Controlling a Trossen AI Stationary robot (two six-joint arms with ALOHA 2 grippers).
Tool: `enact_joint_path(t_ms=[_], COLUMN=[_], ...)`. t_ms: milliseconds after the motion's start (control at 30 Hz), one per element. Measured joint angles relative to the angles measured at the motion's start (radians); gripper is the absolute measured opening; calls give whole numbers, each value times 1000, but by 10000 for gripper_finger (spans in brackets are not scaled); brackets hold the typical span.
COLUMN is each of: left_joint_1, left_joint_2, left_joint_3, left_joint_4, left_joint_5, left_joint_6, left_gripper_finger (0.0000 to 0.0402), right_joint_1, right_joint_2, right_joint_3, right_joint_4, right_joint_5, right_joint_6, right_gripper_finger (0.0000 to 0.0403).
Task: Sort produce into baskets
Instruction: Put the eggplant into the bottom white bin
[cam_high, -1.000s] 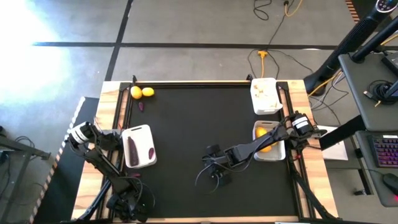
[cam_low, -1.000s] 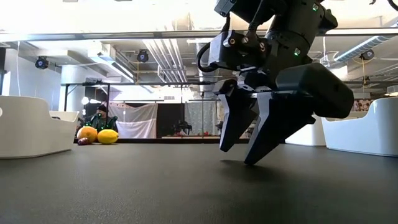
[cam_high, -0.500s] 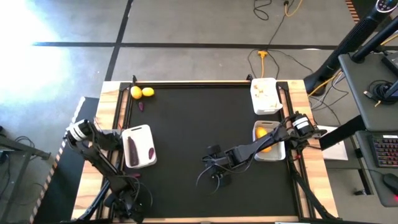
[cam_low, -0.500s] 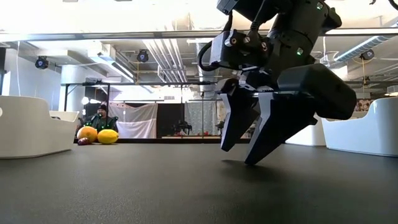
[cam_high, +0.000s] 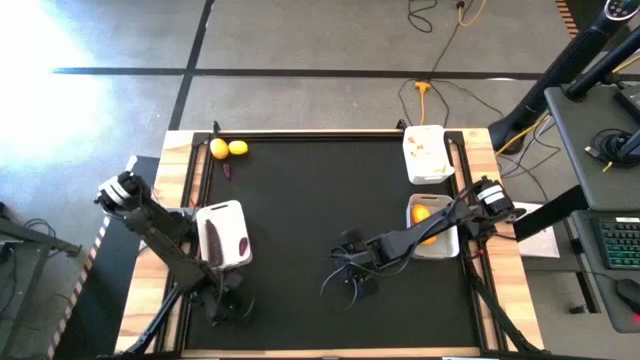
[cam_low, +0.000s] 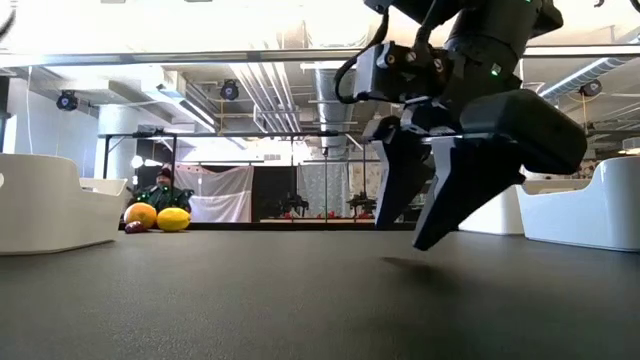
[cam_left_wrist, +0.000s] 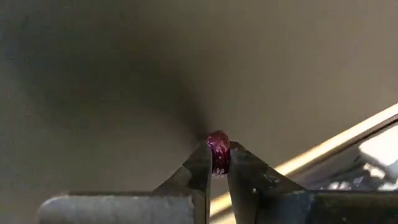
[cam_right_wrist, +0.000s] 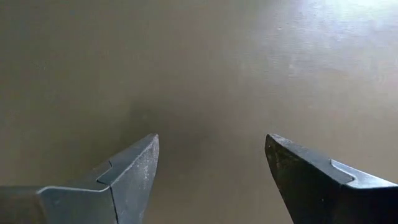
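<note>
The left gripper (cam_left_wrist: 217, 163) had just snapped shut on a purple piece (cam_left_wrist: 218, 149) near the table's front-left corner, ready for sorting.

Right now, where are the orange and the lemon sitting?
In the high view the orange and the lemon lie side by side in the table's far left corner, with a small purple piece just nearer, well beyond the left basket.

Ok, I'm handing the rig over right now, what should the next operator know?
Left gripper: jaws shut on a small purple piece, near the table's front left.
Right gripper: jaws open, empty, above mid-table.
Done: left tray holds purple pieces, far right tray garlic, near right tray a lemon.
Left: an orange, a lemon and a purple bit at the far left corner, plus the held piece.
</note>
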Motion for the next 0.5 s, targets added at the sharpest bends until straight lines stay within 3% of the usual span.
enact_joint_path(t_ms=[233, 500], left_joint_1=[120, 202], left_joint_2=[30, 151], left_joint_3=[36, 221], left_joint_4=[3, -138], left_joint_5=[-192, -436], left_joint_6=[303, 631], left_gripper_finger=[16, 17], right_joint_1=[12, 58], right_joint_2=[-10, -16], right_joint_3=[-13, -13], right_joint_4=[-49, -110], right_joint_5=[4, 4], right_joint_6=[80, 185], right_gripper_finger=[288, 288])
